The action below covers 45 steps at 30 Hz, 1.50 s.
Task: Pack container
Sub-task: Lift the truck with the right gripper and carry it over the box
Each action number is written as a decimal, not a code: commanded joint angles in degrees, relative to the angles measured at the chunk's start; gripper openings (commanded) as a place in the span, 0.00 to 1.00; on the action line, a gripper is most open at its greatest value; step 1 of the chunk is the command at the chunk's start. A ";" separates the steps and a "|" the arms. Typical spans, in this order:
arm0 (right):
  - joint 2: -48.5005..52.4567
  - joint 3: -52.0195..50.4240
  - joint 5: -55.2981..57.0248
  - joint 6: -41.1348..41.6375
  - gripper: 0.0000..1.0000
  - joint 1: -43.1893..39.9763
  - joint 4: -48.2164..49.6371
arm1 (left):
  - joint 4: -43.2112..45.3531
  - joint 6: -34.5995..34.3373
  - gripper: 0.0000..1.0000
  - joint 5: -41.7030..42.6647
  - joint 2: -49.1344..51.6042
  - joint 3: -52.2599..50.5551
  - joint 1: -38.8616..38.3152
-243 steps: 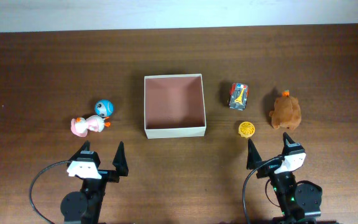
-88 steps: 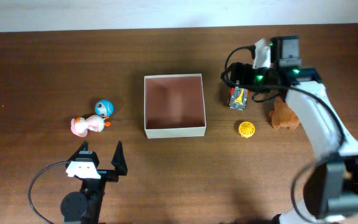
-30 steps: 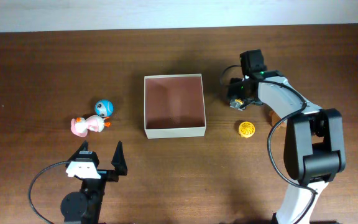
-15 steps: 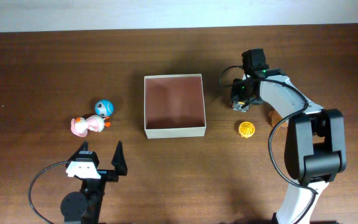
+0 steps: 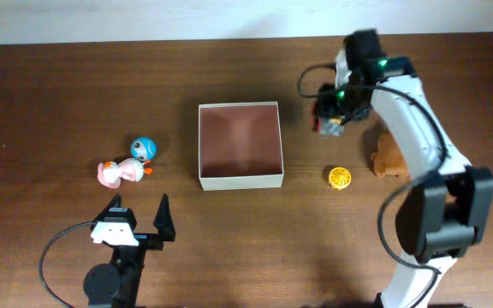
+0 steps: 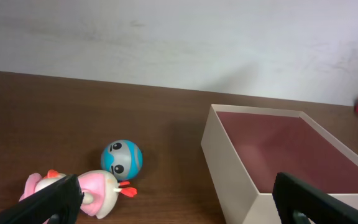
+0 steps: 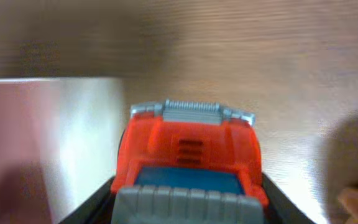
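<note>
Just right of the container (image 5: 240,180), the right gripper (image 5: 334,118) clamps the toy car (image 7: 188,155) — a loose hold could drop it short.

No text, number, brand or sign can be read in any view. The container (image 5: 240,180) has plain walls. The toy car (image 7: 191,149) shows only blurred patches of orange, blue and grey, with nothing legible on them.
</note>
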 commanded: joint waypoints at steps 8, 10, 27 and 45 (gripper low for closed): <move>-6.78 5.05 -35.28 -6.99 0.50 1.77 0.96 | 0.13 0.90 1.00 -0.26 -0.33 -0.39 -0.22; -6.69 4.61 -35.21 -7.02 0.50 3.82 1.44 | 0.13 0.90 1.00 -0.26 -0.33 -0.39 -0.22; 4.11 2.93 -9.31 8.37 0.54 21.53 12.00 | 0.13 0.90 1.00 -0.26 -0.33 -0.39 -0.22; 12.22 2.93 18.88 19.52 0.53 31.12 19.93 | 0.13 0.90 1.00 -0.26 -0.33 -0.39 -0.22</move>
